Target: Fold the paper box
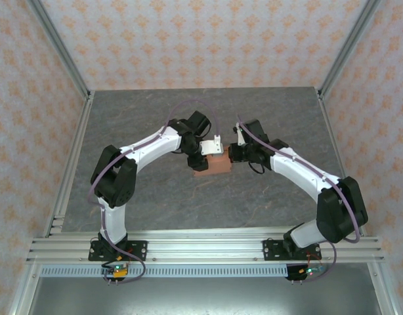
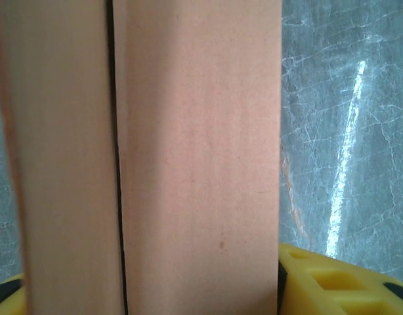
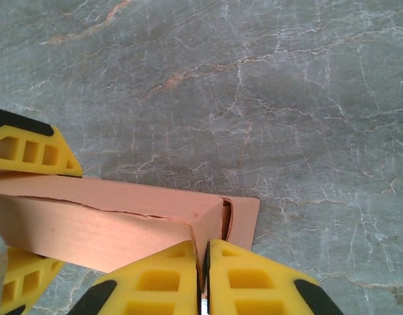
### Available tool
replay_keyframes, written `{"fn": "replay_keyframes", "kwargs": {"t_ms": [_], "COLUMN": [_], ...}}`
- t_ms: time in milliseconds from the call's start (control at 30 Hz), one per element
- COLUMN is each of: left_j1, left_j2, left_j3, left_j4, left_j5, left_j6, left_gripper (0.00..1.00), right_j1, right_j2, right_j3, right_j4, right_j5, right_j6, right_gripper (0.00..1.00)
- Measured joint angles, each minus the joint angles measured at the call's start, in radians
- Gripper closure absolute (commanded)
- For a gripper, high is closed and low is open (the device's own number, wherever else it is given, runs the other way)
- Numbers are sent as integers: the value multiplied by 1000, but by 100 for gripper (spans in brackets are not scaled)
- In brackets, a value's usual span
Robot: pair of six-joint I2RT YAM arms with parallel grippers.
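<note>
The paper box (image 1: 213, 165) is a low oblong of thin salmon-orange card, matt and faintly fibrous. It lies near the middle of the table (image 1: 155, 118), a grey surface with pale stone-like veins. From the left wrist, the card shows as two long flat panels parted by a narrow dark slit. From the right wrist, an uneven seam runs along the box's upper face, and a loose flap (image 3: 244, 216) juts past its open end.

The left gripper (image 1: 201, 161) straddles the box. Its fingers (image 3: 31, 151) are yellow moulded blocks with rectangular pockets and black backs, one beside each long side, but still part open, so it is not yet clamped on the box.

The right gripper (image 3: 205, 282), with the same yellow fingers, sits at the box's flap end. Its pads are drawn together to a hairline, and the box's end corner meets that line. Whether card is nipped there cannot be told.
</note>
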Motion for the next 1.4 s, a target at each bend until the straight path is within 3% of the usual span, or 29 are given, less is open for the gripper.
{"fn": "replay_keyframes", "kwargs": {"t_ms": [267, 500, 833, 900, 1133, 1300, 1400], "left_j1": [4, 45, 81, 81, 72, 26, 18], "left_j2": [0, -41, -355, -413, -561, -558, -521], "left_j3": [0, -48, -270, -332, -582, -639, -636], "left_j4": [13, 119, 400, 460, 669, 750, 803], "left_j5": [6, 69, 180, 150, -109, -214, -221], "left_j6": [-6, -132, -412, -485, -825, -892, -883], "left_gripper": [48, 40, 34, 36, 42, 47, 56], "right_j1": [0, 0, 30, 39, 54, 54, 54], "right_j2": [8, 11, 11, 11, 10, 10, 11], "right_j3": [13, -2, -12, -12, -12, -11, -5], "right_j4": [-7, 19, 38, 37, 37, 30, 20], "right_j5": [19, 40, 103, 124, 214, 259, 267], "right_j6": [23, 27, 37, 42, 102, 127, 134], "right_gripper": [90, 94, 93, 93, 93, 93, 93]}}
